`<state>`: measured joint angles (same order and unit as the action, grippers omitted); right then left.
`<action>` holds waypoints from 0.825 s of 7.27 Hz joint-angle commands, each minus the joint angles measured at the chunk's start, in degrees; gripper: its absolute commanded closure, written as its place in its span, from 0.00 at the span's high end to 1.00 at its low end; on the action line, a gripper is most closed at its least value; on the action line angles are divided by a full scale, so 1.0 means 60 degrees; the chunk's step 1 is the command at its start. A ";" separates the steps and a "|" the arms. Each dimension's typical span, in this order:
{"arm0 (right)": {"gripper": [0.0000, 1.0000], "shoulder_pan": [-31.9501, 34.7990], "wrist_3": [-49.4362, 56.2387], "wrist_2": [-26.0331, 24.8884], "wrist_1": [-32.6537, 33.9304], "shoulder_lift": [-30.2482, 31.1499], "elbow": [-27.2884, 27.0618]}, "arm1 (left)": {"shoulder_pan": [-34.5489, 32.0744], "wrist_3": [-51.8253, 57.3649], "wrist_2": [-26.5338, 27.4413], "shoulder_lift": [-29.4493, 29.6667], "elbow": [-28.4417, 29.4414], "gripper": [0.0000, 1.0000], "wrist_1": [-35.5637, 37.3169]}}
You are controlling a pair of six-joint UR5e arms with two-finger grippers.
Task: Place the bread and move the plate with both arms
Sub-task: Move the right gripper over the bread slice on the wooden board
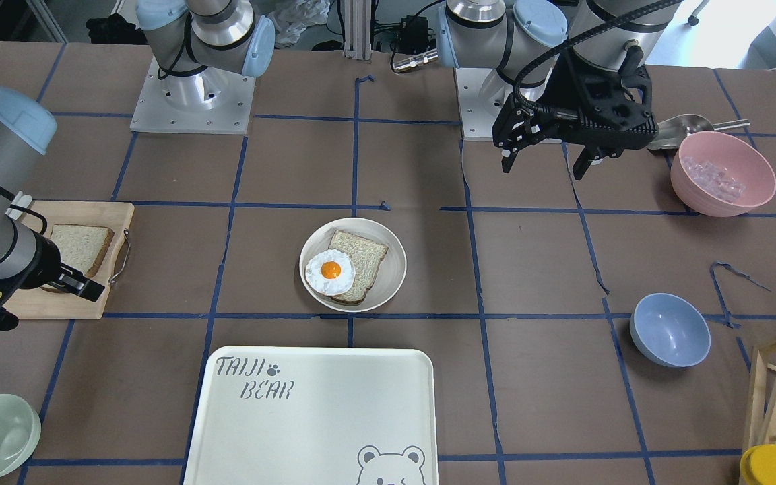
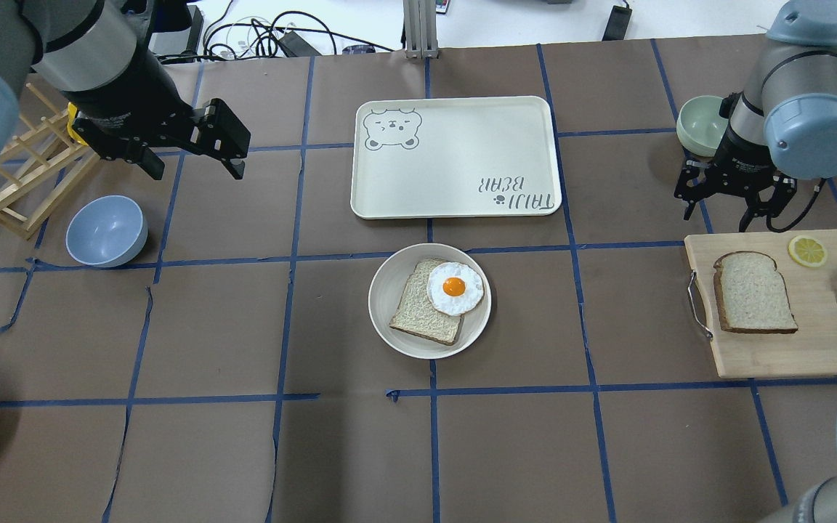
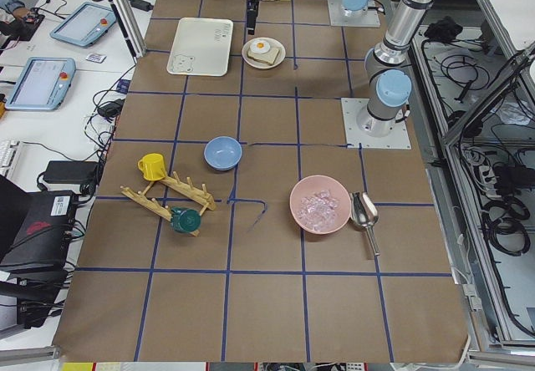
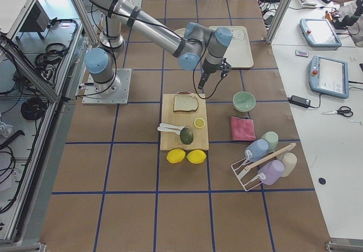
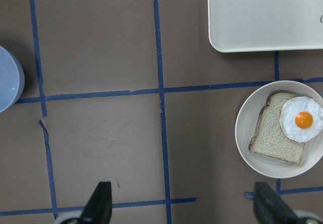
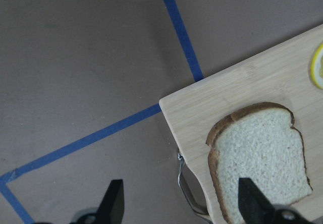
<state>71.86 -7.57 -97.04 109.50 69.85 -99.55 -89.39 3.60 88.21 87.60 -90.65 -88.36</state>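
Observation:
The bare bread (image 2: 753, 293) lies flat on a wooden cutting board (image 2: 811, 345) at the right; it also shows in the right wrist view (image 6: 260, 158). My right gripper (image 2: 727, 214) hovers open and empty above the board's far corner, beside the bread; the wrist view shows it open (image 6: 182, 204). The cream plate (image 2: 389, 280) sits mid-table and holds a smaller slice (image 2: 418, 312) with a fried egg (image 2: 455, 288). My left gripper (image 2: 197, 168) is open and empty, held high at the far left, away from the plate (image 5: 245, 128).
The bear-print tray (image 2: 455, 156) lies just beyond the plate. A blue bowl (image 2: 106, 231) and a wooden rack (image 2: 19, 189) sit on the left, a green bowl (image 2: 702, 123) just beyond my right gripper. A lemon slice (image 2: 807, 250) and cutlery lie on the board.

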 commanded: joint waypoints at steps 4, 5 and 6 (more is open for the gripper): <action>0.67 -0.0199 -0.0013 -0.0642 0.0530 -0.0948 -0.0005 | 0.0015 0.0015 -0.0053 -0.0157 -0.0330 1.00 0.0034; 0.66 -0.0214 -0.0027 -0.0657 0.0529 -0.0948 -0.0005 | 0.0015 0.0015 -0.0068 -0.0156 -0.0331 1.00 0.0092; 0.63 -0.0287 -0.0056 -0.0657 0.0515 -0.0948 -0.0019 | 0.0015 0.0015 -0.0068 -0.0156 -0.0331 1.00 0.0092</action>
<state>70.51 -7.74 -100.89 112.66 64.24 -99.61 -89.30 3.69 87.86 86.65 -92.60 -87.94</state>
